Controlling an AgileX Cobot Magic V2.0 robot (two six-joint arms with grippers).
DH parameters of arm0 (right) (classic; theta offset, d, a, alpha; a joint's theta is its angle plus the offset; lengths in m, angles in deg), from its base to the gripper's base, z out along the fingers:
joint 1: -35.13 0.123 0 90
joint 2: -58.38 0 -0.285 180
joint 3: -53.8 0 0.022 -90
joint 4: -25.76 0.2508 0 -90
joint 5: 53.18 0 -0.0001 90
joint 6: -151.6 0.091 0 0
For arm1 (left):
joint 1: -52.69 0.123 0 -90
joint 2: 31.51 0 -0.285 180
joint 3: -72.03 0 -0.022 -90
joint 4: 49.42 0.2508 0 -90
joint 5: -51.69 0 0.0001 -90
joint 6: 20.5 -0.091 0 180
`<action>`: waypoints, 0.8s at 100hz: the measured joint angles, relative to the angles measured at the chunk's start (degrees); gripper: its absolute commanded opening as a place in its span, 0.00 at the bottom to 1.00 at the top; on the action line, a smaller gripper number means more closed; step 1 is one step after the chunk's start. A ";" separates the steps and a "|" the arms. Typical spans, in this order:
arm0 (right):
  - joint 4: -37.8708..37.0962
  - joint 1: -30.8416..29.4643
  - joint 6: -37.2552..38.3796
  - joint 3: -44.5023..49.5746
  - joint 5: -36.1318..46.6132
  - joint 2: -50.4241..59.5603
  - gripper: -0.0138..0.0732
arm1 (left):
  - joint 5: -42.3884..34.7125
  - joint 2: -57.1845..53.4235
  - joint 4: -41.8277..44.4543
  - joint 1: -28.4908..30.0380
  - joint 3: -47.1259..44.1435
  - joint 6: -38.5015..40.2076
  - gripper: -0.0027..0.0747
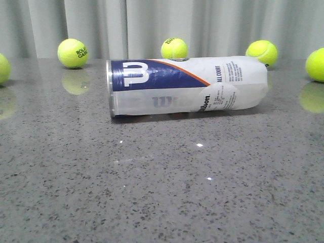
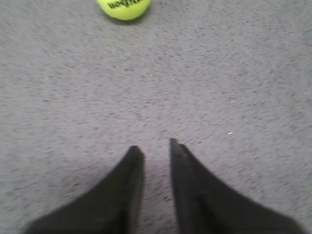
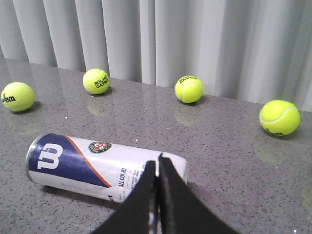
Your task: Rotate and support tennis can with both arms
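The tennis can (image 1: 187, 86) lies on its side on the grey speckled table, silver rim to the left and navy "W" label facing the camera. No gripper shows in the front view. In the right wrist view the can (image 3: 97, 165) lies crosswise with its orange stripe and round emblem up. My right gripper (image 3: 157, 161) is shut and empty, held above and short of the can's closed end. My left gripper (image 2: 153, 146) hovers over bare table with its jaws a narrow gap apart, holding nothing. The can is out of the left wrist view.
Several yellow-green tennis balls lie along the back by the grey curtain: one (image 1: 73, 53) at the left, one (image 1: 174, 48) behind the can, one (image 1: 261, 52) at the right. One ball (image 2: 124, 7) lies ahead of my left gripper.
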 measured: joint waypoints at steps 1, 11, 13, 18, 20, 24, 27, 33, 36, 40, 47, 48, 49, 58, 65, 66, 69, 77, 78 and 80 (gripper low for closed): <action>0.00 0.00 0.00 0.00 0.00 0.00 0.09 | 0.00 0.34 -0.68 0.00 0.37 -0.10 0.59; 0.00 0.00 0.00 0.00 0.09 0.00 0.09 | 0.09 4.88 -6.91 0.00 2.90 -3.18 0.83; 0.11 0.00 0.00 0.00 0.09 0.00 0.09 | 0.23 5.76 -8.74 0.00 3.42 -4.10 0.84; 0.11 0.00 0.00 0.00 0.09 0.00 0.09 | 0.54 7.88 -13.61 0.00 4.66 -6.34 0.83; 0.11 0.00 0.00 0.00 0.09 0.00 0.09 | 0.87 8.85 -15.96 0.00 5.17 -7.43 0.83; 0.11 0.00 0.00 0.00 0.09 0.00 0.09 | 1.43 10.83 -20.25 0.00 5.93 -10.09 0.81; 0.11 0.00 0.00 0.00 0.09 0.00 0.09 | 2.10 12.18 -24.99 0.00 6.57 -12.23 0.79; 0.11 0.00 0.00 0.00 0.09 0.00 0.09 | 3.71 15.31 -33.00 0.00 7.28 -16.87 0.77; 0.11 0.00 0.00 0.00 0.09 0.00 0.09 | 4.60 16.73 -38.10 0.00 7.62 -19.76 0.77; 0.11 0.00 0.00 0.00 0.09 0.00 0.09 | 6.11 18.89 -42.96 0.00 7.76 -22.57 0.77; 0.11 0.00 0.00 0.00 0.09 0.00 0.09 | 8.56 22.51 -51.77 -0.03 8.13 -27.42 0.77; 0.11 0.00 0.00 0.00 0.09 0.00 0.09 | 9.06 22.87 -53.32 -0.03 8.27 -28.24 0.77; 0.11 0.00 0.00 0.00 0.09 0.00 0.09 | 9.29 23.61 -54.08 -0.14 8.27 -28.64 0.77; 0.11 0.00 0.00 0.00 0.09 0.00 0.09 | 12.43 27.85 -62.58 -0.27 8.99 -33.09 0.77; 0.11 0.00 0.00 0.00 0.09 0.00 0.09 | 14.11 31.05 -66.85 -1.13 9.39 -35.26 0.77; 0.11 0.00 0.00 0.00 0.09 0.00 0.09 | 14.28 31.64 -67.17 -1.24 9.52 -35.53 0.77; 0.11 0.00 0.00 0.00 0.09 0.00 0.09 | 14.39 32.82 -68.68 -1.82 9.80 -36.08 0.77; 0.11 0.00 0.00 0.00 0.09 0.00 0.09 | 14.49 36.11 -72.23 -4.23 9.97 -38.34 0.77; 0.11 0.00 0.00 0.00 0.09 0.00 0.09 | 14.49 36.38 -72.91 -4.47 9.97 -38.84 0.77; 0.11 0.00 0.00 0.00 0.09 0.00 0.09 | 14.59 37.21 -73.58 -5.18 9.97 -39.55 0.77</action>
